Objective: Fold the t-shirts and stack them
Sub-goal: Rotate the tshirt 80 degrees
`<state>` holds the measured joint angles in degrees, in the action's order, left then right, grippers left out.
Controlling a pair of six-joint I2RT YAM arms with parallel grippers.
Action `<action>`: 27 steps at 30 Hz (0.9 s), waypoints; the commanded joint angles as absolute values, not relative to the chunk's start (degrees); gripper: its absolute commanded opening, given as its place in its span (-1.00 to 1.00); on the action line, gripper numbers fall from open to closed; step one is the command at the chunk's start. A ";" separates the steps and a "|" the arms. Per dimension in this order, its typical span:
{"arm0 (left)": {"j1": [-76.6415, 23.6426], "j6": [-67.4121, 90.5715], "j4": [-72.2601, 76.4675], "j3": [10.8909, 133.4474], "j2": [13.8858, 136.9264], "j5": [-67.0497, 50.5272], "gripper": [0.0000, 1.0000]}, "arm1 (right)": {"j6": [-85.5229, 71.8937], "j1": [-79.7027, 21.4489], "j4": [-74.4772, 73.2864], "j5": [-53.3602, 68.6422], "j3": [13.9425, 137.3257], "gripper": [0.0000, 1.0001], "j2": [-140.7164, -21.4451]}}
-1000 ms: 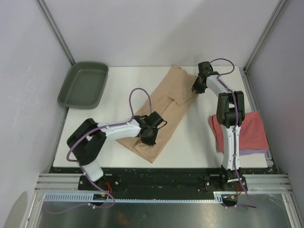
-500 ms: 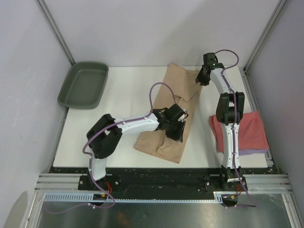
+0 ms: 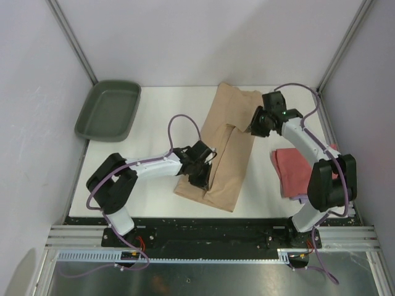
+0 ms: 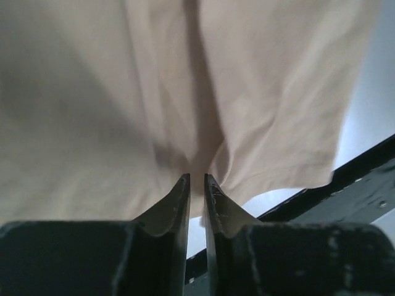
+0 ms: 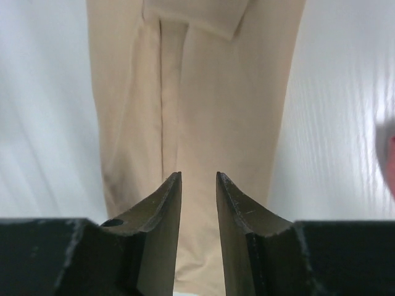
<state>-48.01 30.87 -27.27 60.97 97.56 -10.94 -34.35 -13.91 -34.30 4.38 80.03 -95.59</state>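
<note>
Two t-shirts [image 3: 296, 169] lay stacked at right; the tan t-shirt [image 3: 234, 166], folded lengthwise, awaited cross-folding, left jaws just above it, right jaws slightly parted.

The tan shirt [image 4: 185, 80] fills most of the frame, its soft creases running down to bottom centre. There the gripper [image 4: 197, 179] has its jaws almost together, tips hovering near the shirt's lower edge. White table [image 4: 373, 105] shows at right, and a dark rail [image 4: 352, 185] crosses the lower right corner.
</note>
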 commanded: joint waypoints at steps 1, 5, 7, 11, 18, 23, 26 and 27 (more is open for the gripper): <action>-48.34 29.11 -24.78 56.41 94.69 -12.27 -0.64 | -36.21 -18.39 -31.87 3.83 71.68 -0.33 -90.36; -48.45 29.44 -24.10 53.48 94.59 -12.38 -0.68 | -37.99 -22.28 -31.24 4.34 64.82 -0.34 -85.35; -48.46 29.47 -23.91 52.42 94.60 -12.30 -0.71 | -39.03 -24.93 -31.21 3.96 61.73 -0.34 -83.10; -48.41 29.49 -23.86 51.93 93.11 -11.80 -0.75 | -41.97 -30.62 -31.54 3.07 55.86 -0.34 -78.47; -48.34 30.25 -25.21 54.31 87.79 -12.96 -0.73 | -48.74 -39.49 -29.32 3.82 46.46 -0.35 -73.46; -48.42 31.00 -25.35 55.20 86.22 -14.54 -0.73 | -52.57 -44.93 -24.56 4.86 43.10 -0.40 -76.90; -48.36 31.34 -25.14 55.80 87.04 -15.32 -0.73 | -54.07 -46.54 -22.56 6.03 41.22 -0.46 -79.53; -48.39 31.40 -24.88 55.94 87.60 -15.92 -0.73 | -54.45 -46.91 -22.05 6.36 40.39 -0.48 -79.84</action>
<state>-48.31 31.07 -24.97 53.52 88.01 -13.41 -50.70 -45.28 -26.61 5.23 42.65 -77.82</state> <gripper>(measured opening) 0.134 0.277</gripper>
